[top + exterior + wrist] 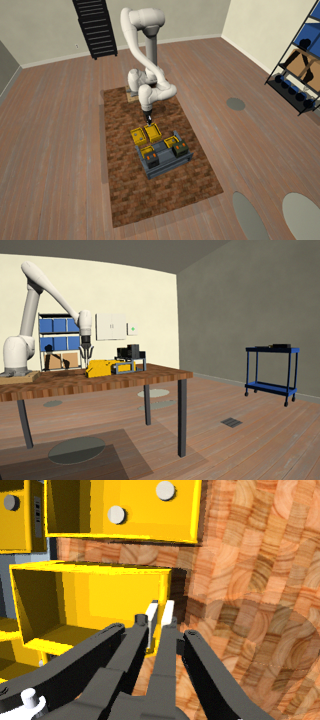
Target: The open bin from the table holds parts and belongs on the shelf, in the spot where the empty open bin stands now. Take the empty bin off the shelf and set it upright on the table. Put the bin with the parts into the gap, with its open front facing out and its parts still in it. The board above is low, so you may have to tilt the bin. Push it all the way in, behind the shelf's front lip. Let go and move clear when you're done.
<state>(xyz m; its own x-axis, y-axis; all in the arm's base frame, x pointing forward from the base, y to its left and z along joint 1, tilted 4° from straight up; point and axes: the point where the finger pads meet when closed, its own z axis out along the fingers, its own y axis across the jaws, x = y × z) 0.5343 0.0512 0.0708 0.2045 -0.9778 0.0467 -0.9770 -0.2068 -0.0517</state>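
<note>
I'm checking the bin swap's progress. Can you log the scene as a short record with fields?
Gripper: fingers shut on the rim of the empty bin
Empty bin: off the shelf, upright, beside the bin with parts; whether it rests on the table cannot be told
Bin with parts: on the table, two round grey parts inside
Shelf: middle gap open, a yellow bin on each side
Left to do: release the empty bin, place the bin with parts
</note>
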